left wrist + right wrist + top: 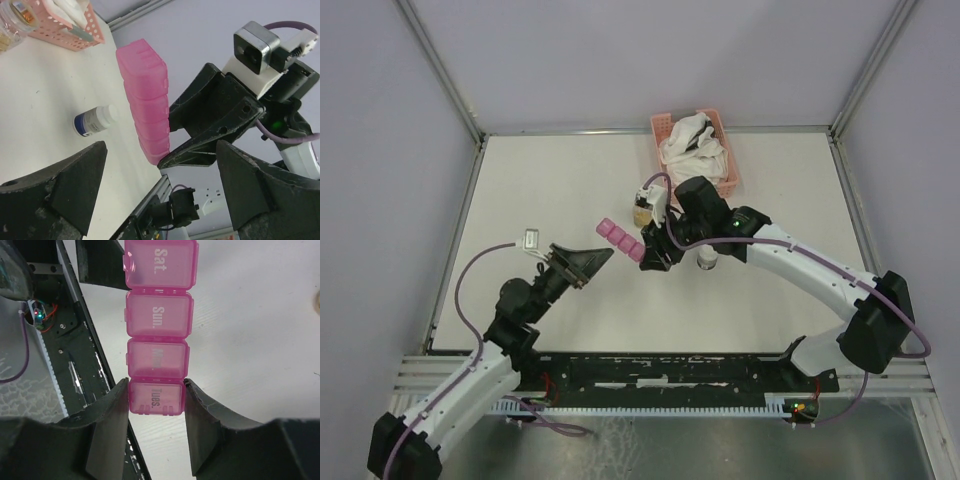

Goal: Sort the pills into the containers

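My right gripper (653,255) (156,390) is shut on the containers, a magenta-pink pill-box strip (620,240) (159,315). It pinches the "Tues." end compartment and holds the strip off the table. The lids I see, marked Sat., Sun., Mon. and Tues., are shut. My left gripper (597,257) (161,190) is open, its tips just in front of the strip's free end and apart from it. In the left wrist view the strip (145,100) stands ahead of my open jaws. No loose pills show.
A white pill bottle (707,258) (95,120) lies on the table under the right arm. A clear jar with yellowish contents (642,210) (12,20) stands behind the strip. The pink lattice basket (724,160) (75,37) with white cloths sits at the back.
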